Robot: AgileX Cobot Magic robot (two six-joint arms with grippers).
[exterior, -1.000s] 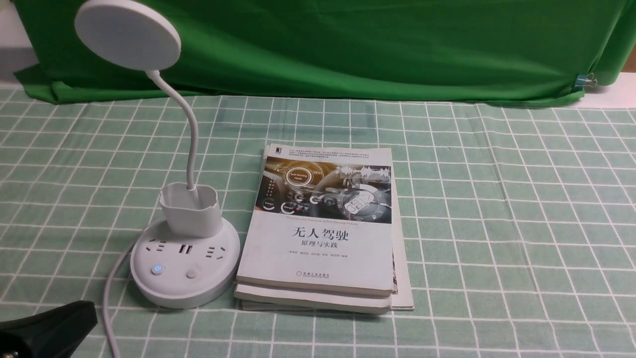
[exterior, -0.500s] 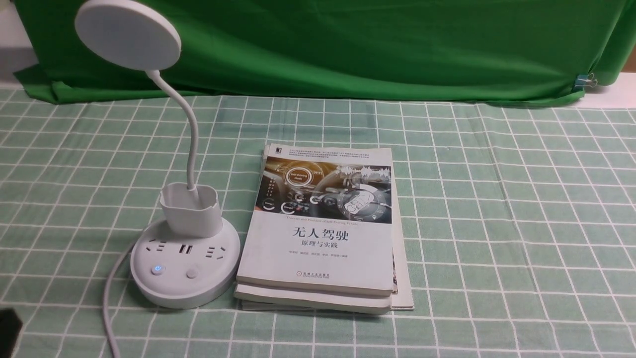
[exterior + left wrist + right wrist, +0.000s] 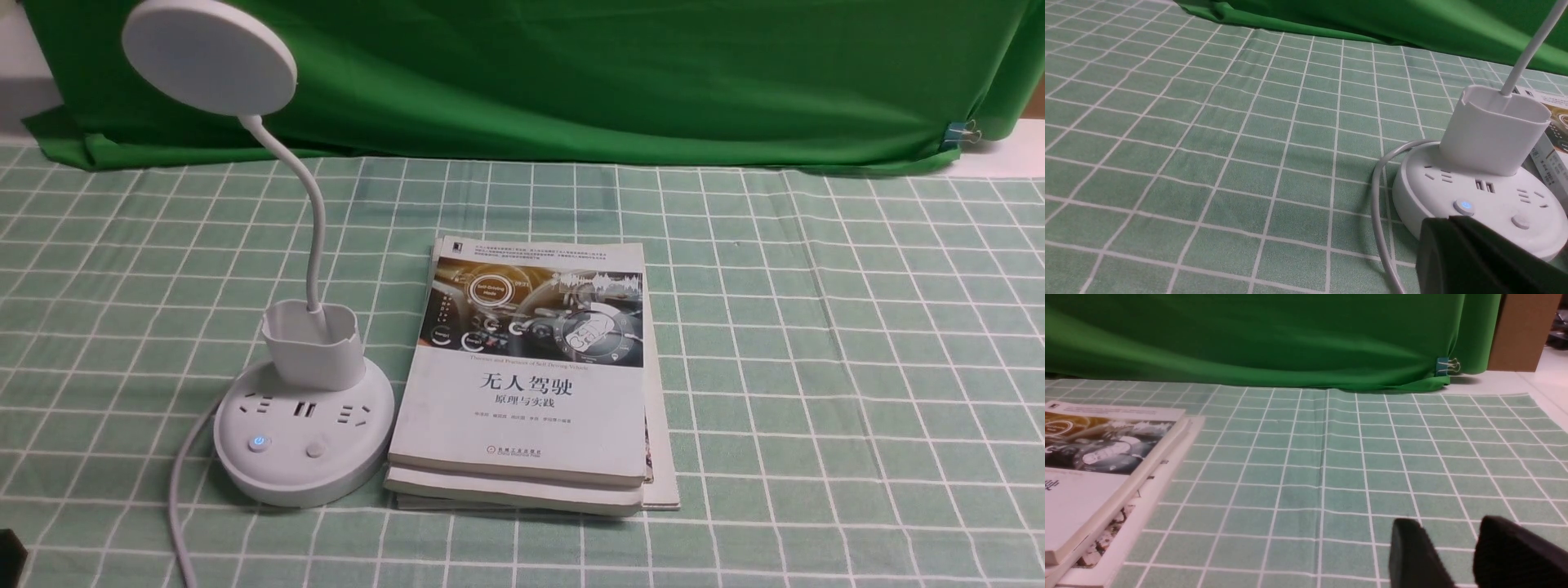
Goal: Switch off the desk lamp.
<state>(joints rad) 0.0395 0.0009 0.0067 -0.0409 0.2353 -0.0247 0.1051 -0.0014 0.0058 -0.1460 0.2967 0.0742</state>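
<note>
Front view: book stack (image 3: 522, 384) just beside desk lamp (image 3: 304, 441). Left end effector (image 3: 1447, 222) pressed together; right end effector (image 3: 1447, 522) spread.

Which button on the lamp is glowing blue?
The left button on the round base; the right one is unlit.

The lamp (image 3: 302, 433) stands on the cloth (image 3: 816, 367), left of the books (image 3: 522, 408), which lie stacked just beside its base. The cup (image 3: 317, 347) sits on the back of the base, behind the sockets (image 3: 304, 410); the buttons (image 3: 287, 446) lie before them. The curtain (image 3: 612, 82) hangs behind the lamp and books.
</note>
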